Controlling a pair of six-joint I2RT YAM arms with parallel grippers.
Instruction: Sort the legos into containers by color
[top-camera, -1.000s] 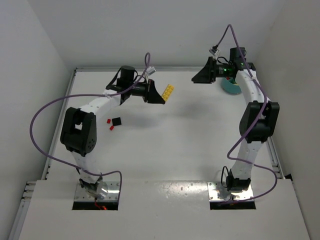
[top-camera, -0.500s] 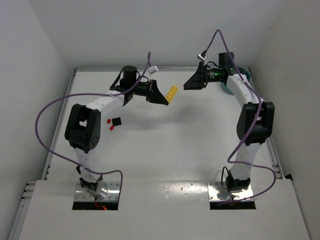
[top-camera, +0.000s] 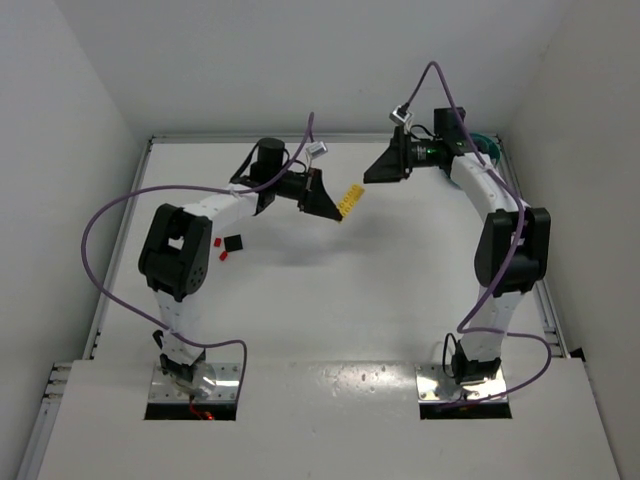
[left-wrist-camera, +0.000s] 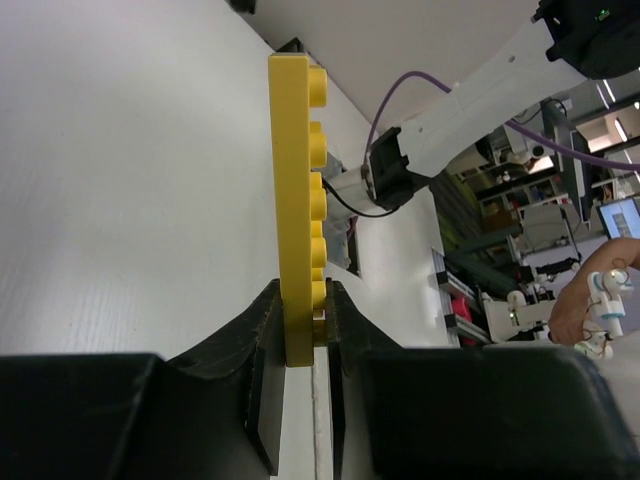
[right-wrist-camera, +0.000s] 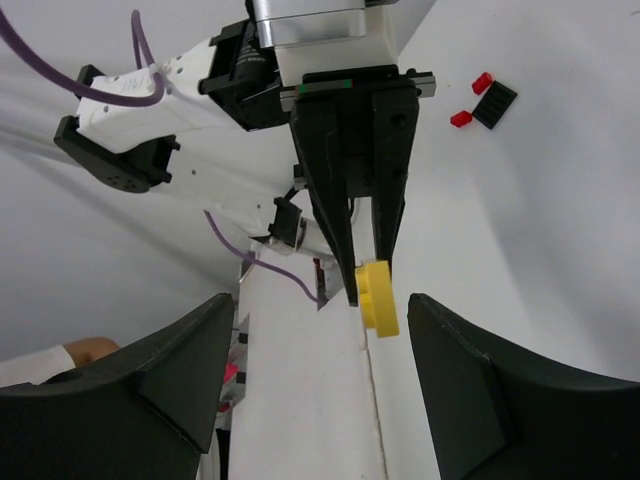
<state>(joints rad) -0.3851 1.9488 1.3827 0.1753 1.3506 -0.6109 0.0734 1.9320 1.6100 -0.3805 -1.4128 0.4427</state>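
1. A long, thin yellow lego plate (left-wrist-camera: 298, 200), with one row of studs showing, is standing edge-on at the centre of the left wrist view, raised above the table (top-camera: 300, 300).
2. The left gripper (left-wrist-camera: 300, 335) is pinching its lower end.
3. The right gripper (top-camera: 372, 172) is facing it from the upper right, fingers spread and holding nothing.
4. Two red legos (top-camera: 222, 255) and a black lego (top-camera: 235, 242) are lying at centre left.
5. The teal bowl (top-camera: 487, 148) is peeking out behind the right arm; I cannot tell what it holds.
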